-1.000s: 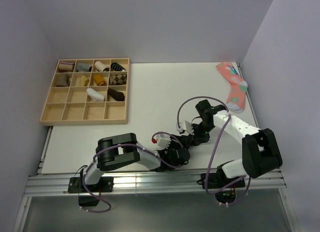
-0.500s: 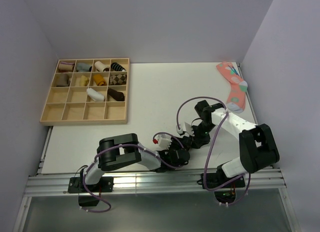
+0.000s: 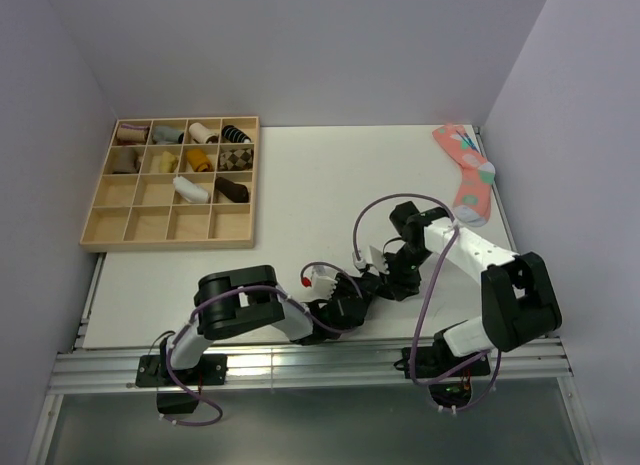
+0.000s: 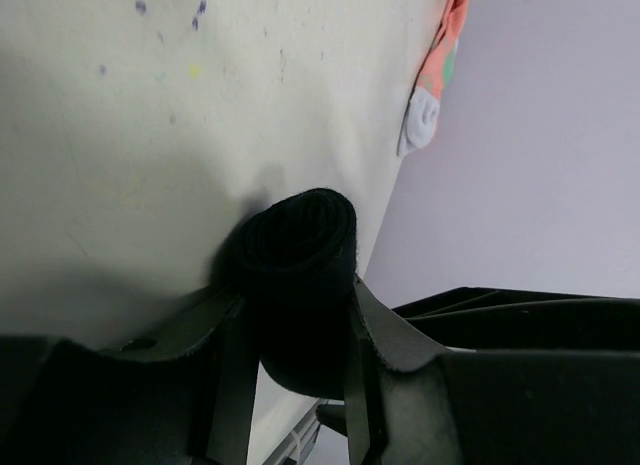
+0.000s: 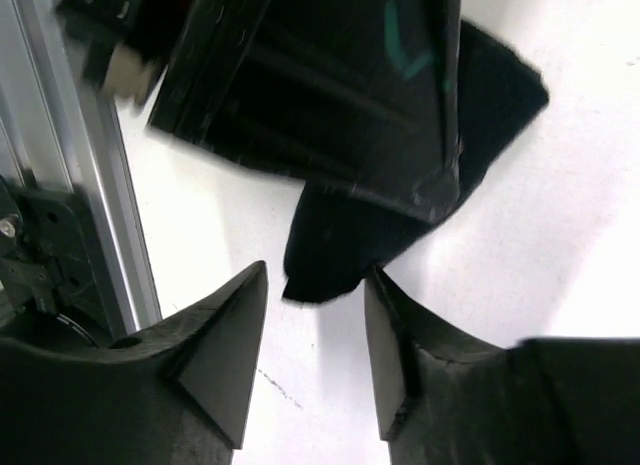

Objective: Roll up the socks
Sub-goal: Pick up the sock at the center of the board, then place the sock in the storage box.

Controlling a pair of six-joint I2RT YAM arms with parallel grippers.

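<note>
1. Surface (image 3: 300,200): white, matte, flat. In the left wrist view it carries small purple and yellow specks. A metal rail (image 3: 300,370) runs along its near edge.
2. Room: plain lavender walls (image 3: 300,45) close the surface in at 9, 12 and 3 o'clock.
3. Wooden tray (image 3: 168,243) sits at 10 o'clock on the surface, divided into a grid of compartments. Rolled socks (image 3: 185,161) fill its far two rows, and two more lie in the third row.
4. Coral-pink sock (image 3: 467,175) with teal and white spots lies flat at 2 o'clock, near the right wall.
5. Writing: a teal mark shows on a dark housing (image 5: 320,95) in the right wrist view, too blurred to read.
6. Black sock (image 4: 300,235): rolled into a stubby bundle, resting on the surface at about 6 o'clock, close to the near edge.
7. Left end effector (image 4: 290,293): pressed onto the black sock, one finger on each side of the roll.
8. Right end effector (image 5: 315,282): spread, just beside the left one. A loose edge of the black sock lies between its fingertips, unclamped.
</note>
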